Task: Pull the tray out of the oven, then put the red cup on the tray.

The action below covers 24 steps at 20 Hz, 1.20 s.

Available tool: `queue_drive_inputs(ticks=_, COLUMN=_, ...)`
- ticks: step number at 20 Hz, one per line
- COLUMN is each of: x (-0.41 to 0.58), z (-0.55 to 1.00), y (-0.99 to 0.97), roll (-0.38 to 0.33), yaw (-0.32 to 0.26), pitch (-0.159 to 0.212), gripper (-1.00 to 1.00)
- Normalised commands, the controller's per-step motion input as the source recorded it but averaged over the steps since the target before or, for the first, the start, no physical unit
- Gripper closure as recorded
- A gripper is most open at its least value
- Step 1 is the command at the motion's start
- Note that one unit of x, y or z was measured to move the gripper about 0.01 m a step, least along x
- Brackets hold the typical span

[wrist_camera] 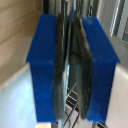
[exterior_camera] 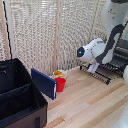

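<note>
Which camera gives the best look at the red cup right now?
The exterior view. There the red cup stands upright on the wooden surface, beside a blue panel and in front of a white bowl, unobstructed. The wrist view shows none of it, only the gripper's blue fingers up close over metal bars.

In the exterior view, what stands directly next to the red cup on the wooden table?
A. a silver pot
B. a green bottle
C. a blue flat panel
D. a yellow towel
C: the red cup stands against a blue flat panel that leans beside the large black case.
</note>
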Motion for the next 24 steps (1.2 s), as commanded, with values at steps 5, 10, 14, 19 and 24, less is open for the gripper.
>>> queue_drive_inputs(ticks=5, x=0.184, z=0.17, y=0.18, roll=0.076, yaw=0.004, pitch=0.049, gripper=-1.00)
queue_drive_inputs(ticks=10, x=0.251, z=0.67, y=0.28, roll=0.109, yaw=-0.026, pitch=0.018, gripper=-1.00)
queue_drive_inputs(ticks=14, x=0.299, z=0.80, y=0.26, roll=0.074, yaw=-0.120, pitch=0.000, gripper=-1.00)
queue_drive_inputs(ticks=19, x=0.085, z=0.65, y=0.22, roll=0.108, yaw=-0.233, pitch=0.000, gripper=-1.00)
queue_drive_inputs(ticks=24, x=0.000, z=0.45, y=0.06, roll=0.179, yaw=-0.297, pitch=0.000, gripper=-1.00)
